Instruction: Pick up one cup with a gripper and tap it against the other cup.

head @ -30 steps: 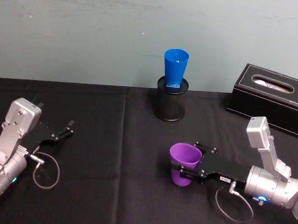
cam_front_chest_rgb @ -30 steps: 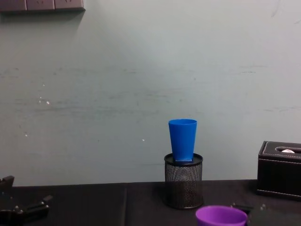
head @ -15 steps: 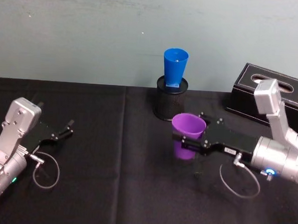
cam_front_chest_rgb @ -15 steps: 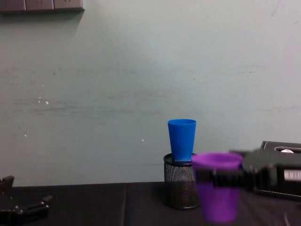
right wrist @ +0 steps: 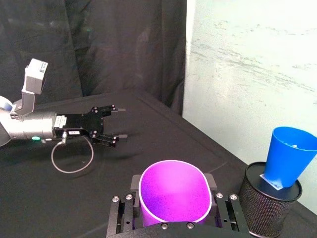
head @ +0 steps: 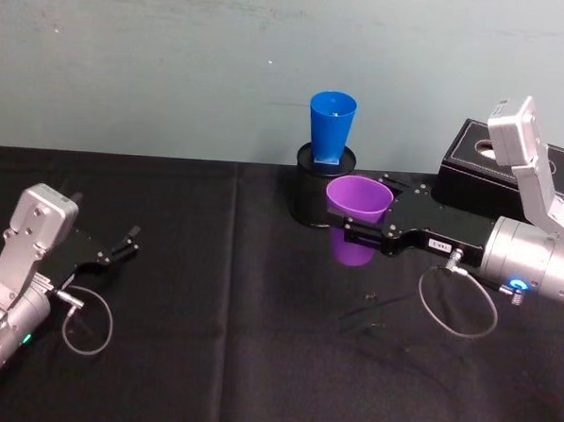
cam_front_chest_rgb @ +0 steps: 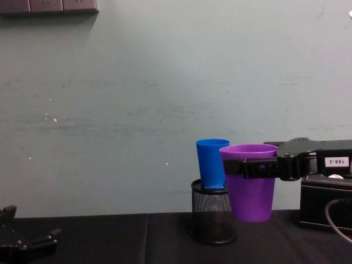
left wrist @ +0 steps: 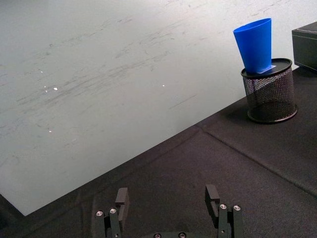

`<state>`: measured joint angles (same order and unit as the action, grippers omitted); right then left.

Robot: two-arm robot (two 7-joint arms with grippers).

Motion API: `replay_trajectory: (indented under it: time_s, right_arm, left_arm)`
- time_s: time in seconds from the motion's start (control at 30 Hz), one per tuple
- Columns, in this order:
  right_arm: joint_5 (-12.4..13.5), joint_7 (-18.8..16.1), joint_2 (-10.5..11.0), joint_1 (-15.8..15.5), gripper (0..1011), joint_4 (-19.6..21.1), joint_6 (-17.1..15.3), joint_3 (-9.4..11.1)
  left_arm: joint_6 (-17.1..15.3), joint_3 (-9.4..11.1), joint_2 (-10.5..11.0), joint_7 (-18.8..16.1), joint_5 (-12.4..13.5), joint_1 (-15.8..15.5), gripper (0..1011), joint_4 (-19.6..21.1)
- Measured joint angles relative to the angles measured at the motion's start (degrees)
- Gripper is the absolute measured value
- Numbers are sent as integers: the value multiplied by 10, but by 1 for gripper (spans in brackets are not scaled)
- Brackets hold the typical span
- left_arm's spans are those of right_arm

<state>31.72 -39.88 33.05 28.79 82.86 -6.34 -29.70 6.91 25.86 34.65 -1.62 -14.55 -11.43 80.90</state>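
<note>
One purple cup (head: 357, 220) aloft over black tabletop (head: 209, 340), clamped mid-body in right hand (head: 349, 229), just beside blue cup (head: 332, 127) standing atop mesh pen holder (head: 311, 198), left hand (head: 127, 243) parked at far left, jaws apart.

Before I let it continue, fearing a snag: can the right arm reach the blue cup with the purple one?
Probably yes: the right pincer holds the purple cup close to the blue cup atop the mesh holder; nothing stands between.
</note>
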Motion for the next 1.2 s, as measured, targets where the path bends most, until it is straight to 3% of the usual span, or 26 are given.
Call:
replay_trajectory:
  time_s: [0.83,1.2]
  right_arm:
    - [6,5,9,19,746,7,-7,-19]
    - [5,5,9,18,746,7,-7,-19]
  left_arm:
    - [0,0,0,0,0,0,1011,0]
    - [0,0,0,0,0,0,1011,0]
